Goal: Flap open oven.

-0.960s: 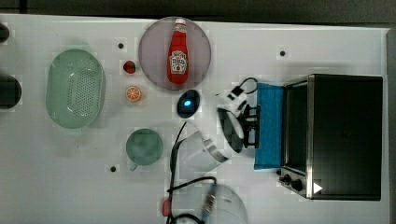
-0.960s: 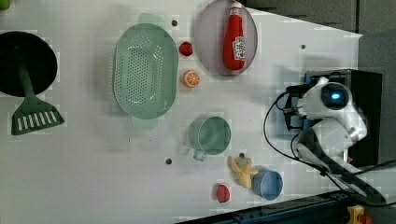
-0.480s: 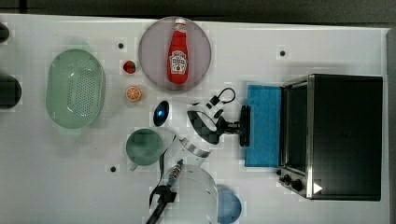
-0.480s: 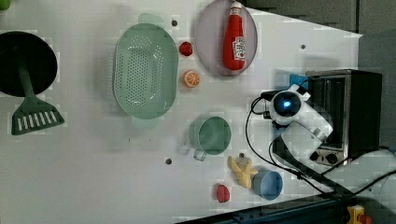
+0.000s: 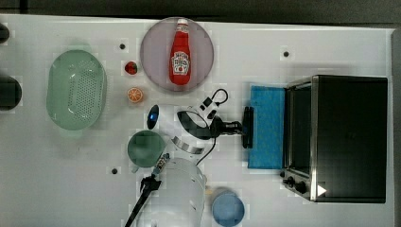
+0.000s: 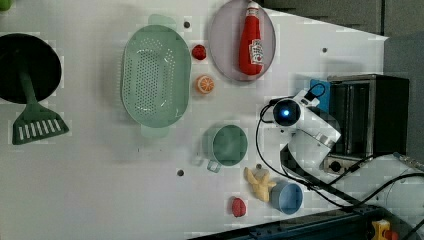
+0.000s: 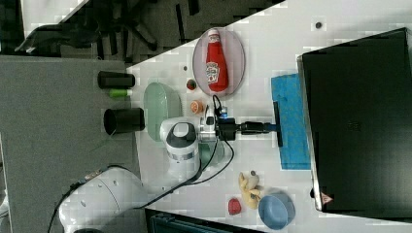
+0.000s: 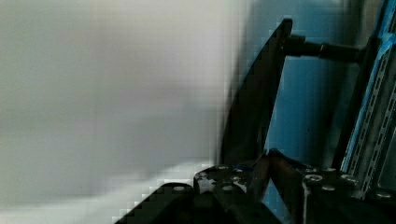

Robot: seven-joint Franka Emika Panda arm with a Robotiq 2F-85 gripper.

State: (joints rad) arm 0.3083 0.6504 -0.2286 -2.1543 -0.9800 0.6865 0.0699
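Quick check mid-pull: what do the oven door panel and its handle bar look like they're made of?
The oven door panel looks like a blue sheet of fabric, foam or plastic, matte and textured. The handle bar, which the gripper is shut on, appears to be matte black plastic or coated metal; I cannot tell which.

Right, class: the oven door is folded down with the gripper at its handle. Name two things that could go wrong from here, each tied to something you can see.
1. The gripper is at the black bar handle of the folded-down blue door; if it pushes further, it may strain the hinge or shift the oven.

2. Drawing back, the arm may hit the green cup beside it.
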